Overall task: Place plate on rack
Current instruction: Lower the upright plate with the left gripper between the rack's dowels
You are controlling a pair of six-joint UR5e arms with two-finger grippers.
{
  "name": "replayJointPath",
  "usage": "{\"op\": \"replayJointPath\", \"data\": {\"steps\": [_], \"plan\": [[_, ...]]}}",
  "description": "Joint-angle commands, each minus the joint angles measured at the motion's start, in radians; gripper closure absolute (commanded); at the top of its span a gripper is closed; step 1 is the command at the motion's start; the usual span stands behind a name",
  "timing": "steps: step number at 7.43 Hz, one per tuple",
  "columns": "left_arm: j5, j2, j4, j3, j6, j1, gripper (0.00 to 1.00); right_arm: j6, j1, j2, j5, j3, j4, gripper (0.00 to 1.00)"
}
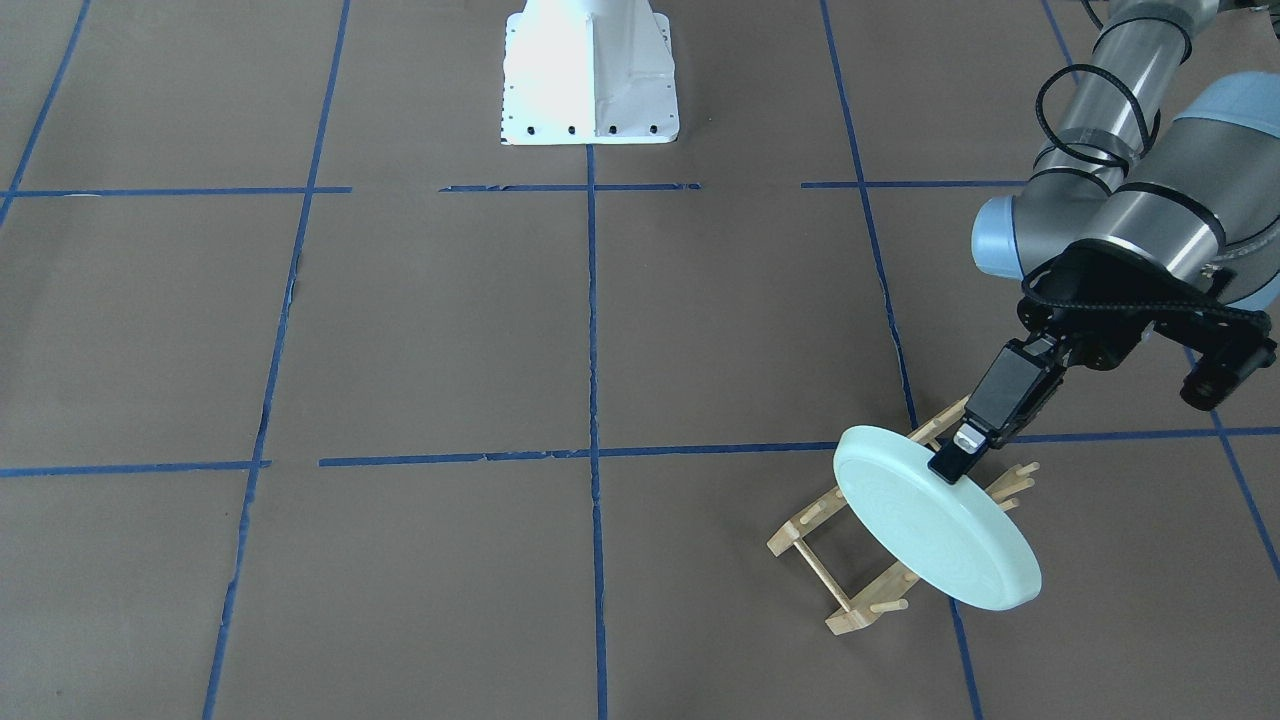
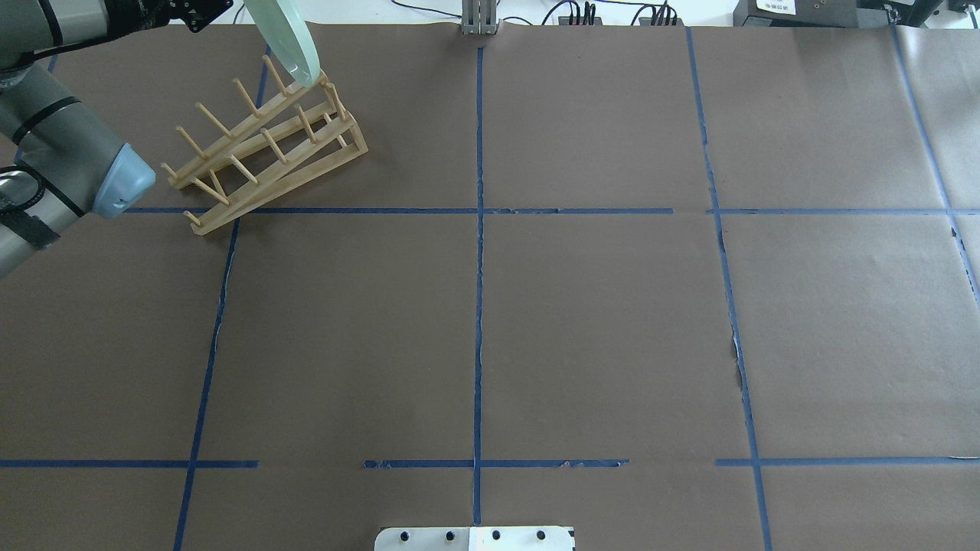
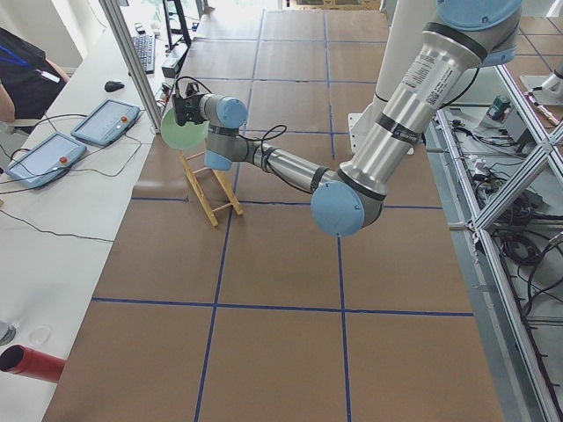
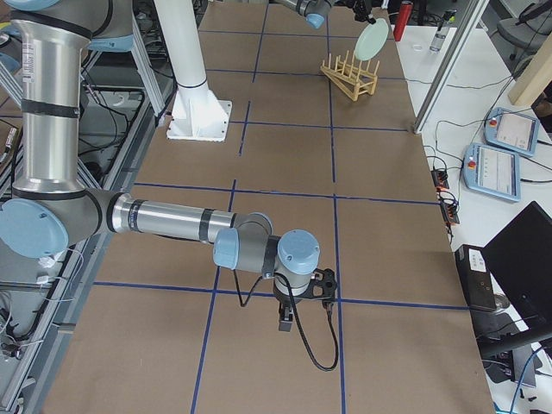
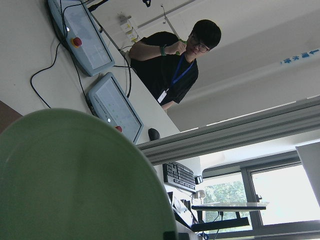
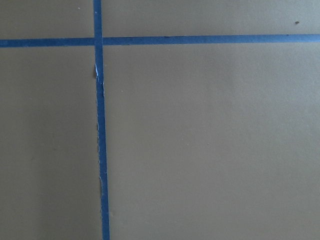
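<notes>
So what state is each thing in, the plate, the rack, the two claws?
plate: tilted on edge, gripped at its rim, over the rack.
rack: standing on the table, pegs up.
left gripper: shut on the plate.
right gripper: low over the table, open or shut unclear.

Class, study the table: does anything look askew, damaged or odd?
The rack sits skewed to the blue tape lines, which are torn in spots. The plate, gripped by the left claw, hangs tilted over it.

Brown table point(image 2: 612, 329) gridded with blue tape point(image 2: 480, 306), white side desk point(image 3: 88, 198), bright daylit window point(image 5: 282, 197)
</notes>
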Motion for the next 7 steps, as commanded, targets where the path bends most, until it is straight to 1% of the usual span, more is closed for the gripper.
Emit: {"op": "replayJointPath", "data": {"steps": [1, 4, 7], "plan": [[0.006, 0.001, -0.002, 0.019, 0.004, 0.005, 1.0, 0.0, -0.001, 0.0, 0.0, 0.001, 0.0, 0.0], [0.04, -0.001, 0.0, 0.062, 0.005, 0.042, 1.0, 0.0, 0.001, 0.0, 0.0, 0.001, 0.0, 0.0], [0.054, -0.001, 0.006, 0.073, 0.008, 0.077, 1.0, 0.0, -0.001, 0.0, 0.0, 0.001, 0.0, 0.0]]}}
